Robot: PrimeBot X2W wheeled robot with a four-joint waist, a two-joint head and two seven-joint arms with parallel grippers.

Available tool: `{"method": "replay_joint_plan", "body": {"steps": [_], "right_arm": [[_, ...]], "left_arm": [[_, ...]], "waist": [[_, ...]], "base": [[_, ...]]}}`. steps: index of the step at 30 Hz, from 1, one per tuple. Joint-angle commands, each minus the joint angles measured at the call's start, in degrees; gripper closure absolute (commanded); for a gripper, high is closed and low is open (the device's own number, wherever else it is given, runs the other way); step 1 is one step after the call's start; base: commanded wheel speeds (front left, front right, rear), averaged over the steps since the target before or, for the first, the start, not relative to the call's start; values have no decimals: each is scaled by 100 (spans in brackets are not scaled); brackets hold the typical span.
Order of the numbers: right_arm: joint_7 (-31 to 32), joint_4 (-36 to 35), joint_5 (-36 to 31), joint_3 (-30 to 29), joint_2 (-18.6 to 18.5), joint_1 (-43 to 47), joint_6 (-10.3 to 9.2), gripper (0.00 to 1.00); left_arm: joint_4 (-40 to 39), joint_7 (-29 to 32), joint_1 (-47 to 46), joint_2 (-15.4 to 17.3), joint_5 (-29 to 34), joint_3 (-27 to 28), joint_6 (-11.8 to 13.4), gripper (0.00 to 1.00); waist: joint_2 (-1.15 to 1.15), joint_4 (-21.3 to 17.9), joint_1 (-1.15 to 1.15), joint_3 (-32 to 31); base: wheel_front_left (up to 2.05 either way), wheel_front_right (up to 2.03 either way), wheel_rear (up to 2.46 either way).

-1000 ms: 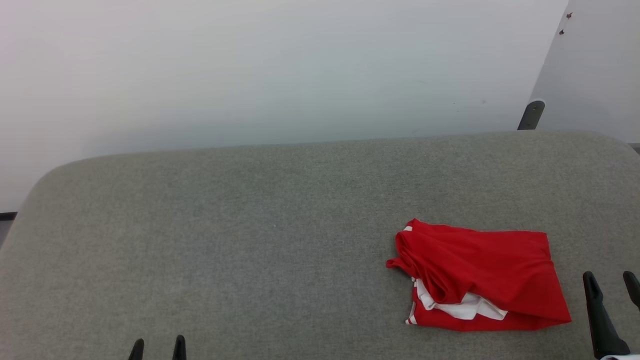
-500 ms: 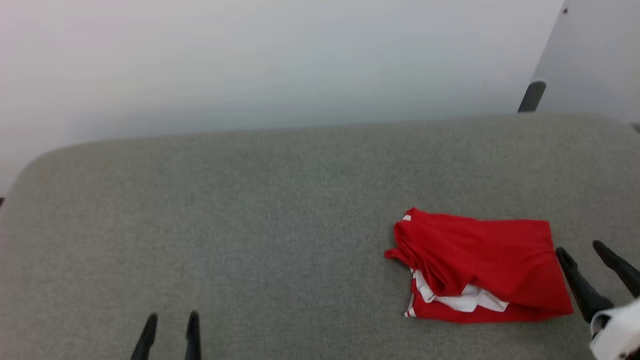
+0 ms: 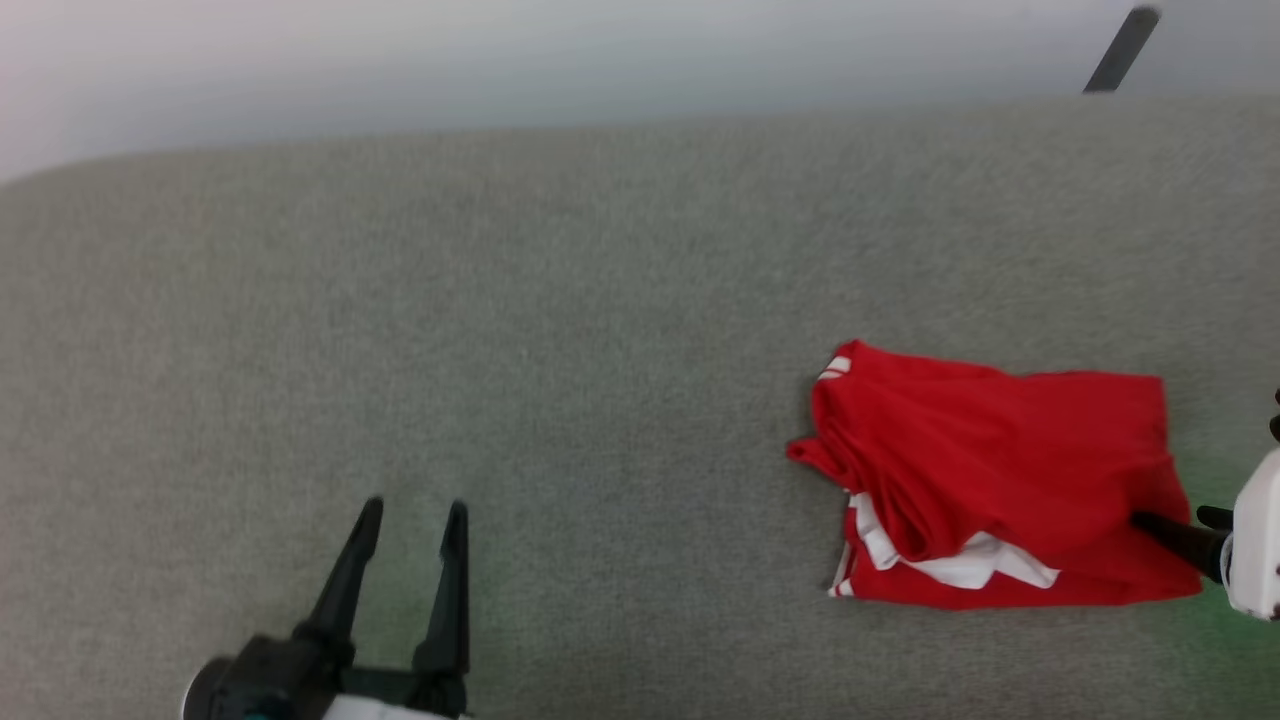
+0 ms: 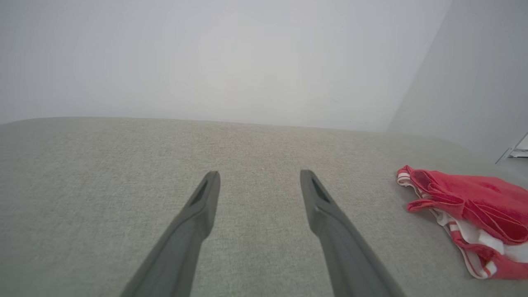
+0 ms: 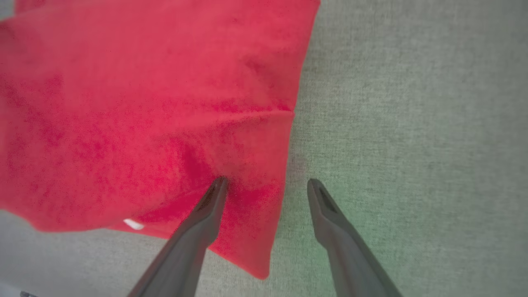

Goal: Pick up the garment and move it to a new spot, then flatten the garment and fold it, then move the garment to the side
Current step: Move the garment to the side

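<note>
The garment (image 3: 1000, 470) is a crumpled red shirt with white trim, lying at the right of the grey fabric surface (image 3: 600, 300). My right gripper (image 3: 1172, 517) is open at its near right corner. In the right wrist view, the right gripper (image 5: 267, 181) straddles the garment's (image 5: 144, 115) edge: one finger is over the red cloth, the other over the bare grey fabric. My left gripper (image 3: 415, 507) stands open over bare fabric at the lower left, far from the shirt. The left wrist view has the left gripper (image 4: 260, 174) with nothing between its fingers and the garment (image 4: 466, 206) off to the right.
A pale wall (image 3: 500, 50) runs behind the grey surface's far edge. A dark slanted post (image 3: 1120, 50) stands at the back right. Bare grey fabric stretches wide to the left of the shirt and behind it.
The head camera has tilted down. Both grippers have reached forward; the right one has come in over the garment's right corner. The garment itself lies as before.
</note>
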Motion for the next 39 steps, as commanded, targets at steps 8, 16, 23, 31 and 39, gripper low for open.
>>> {"method": "replay_joint_plan", "body": {"steps": [8,16,23,31,39], "right_arm": [[33,886,-16,380,305,-536,-6,0],[-600,1178,264,899,615,-701,-6,100],[-1641,1264,619,656,359,-929,-26,100],[-2983,1502,812,263,-25,-1367,-3,100],[-3775,2363,515,275,-524,-2036,-4,100]], "left_arm": [[128,3,-695,-10,62,-320,-24,0],[295,3,-1075,80,95,-408,-25,0],[392,4,-1387,285,79,-500,-26,0],[576,4,-2134,757,97,-984,-25,0],[808,4,-3158,1256,89,-1568,-21,0]], "waist": [[0,318,0,877],[0,176,0,1041],[0,-301,0,1001],[0,-1037,0,1228],[0,-1474,0,1664]], "base": [[0,0,0],[0,0,0],[0,0,0],[0,0,0],[0,0,0]]}}
